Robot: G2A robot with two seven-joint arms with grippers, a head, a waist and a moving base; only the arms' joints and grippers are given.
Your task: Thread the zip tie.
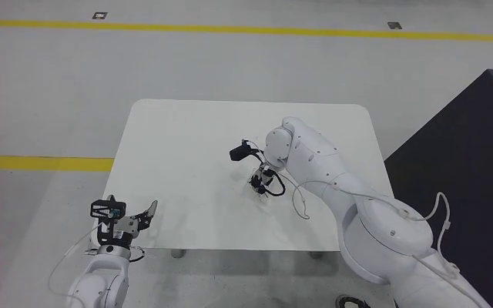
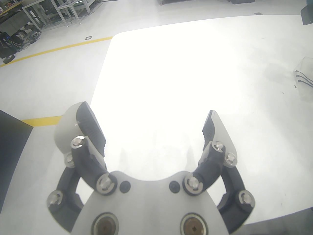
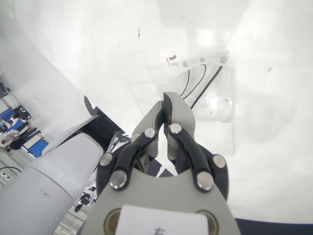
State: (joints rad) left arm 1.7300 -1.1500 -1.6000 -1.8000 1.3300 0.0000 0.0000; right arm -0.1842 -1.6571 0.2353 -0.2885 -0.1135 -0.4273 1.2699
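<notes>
Right pincer [image 3: 164,99] pressed together above clear plastic holder [image 3: 220,128] at middle of white worktop [image 1: 185,146]. Three thin black zip ties [image 3: 205,87] run from holder's holes toward pincer tips; whether any is pinched, cannot tell. Left pincer [image 2: 146,113] spread wide over near left worktop corner.

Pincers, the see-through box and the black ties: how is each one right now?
Left pincer: open, holding nothing, at the table corner.
Right pincer: shut, over the see-through box.
See-through box: standing on the table, ties fixed along one edge.
Black ties: three, each fixed to the box at one end; far ends reach the right pincer, held or not, cannot tell.
</notes>
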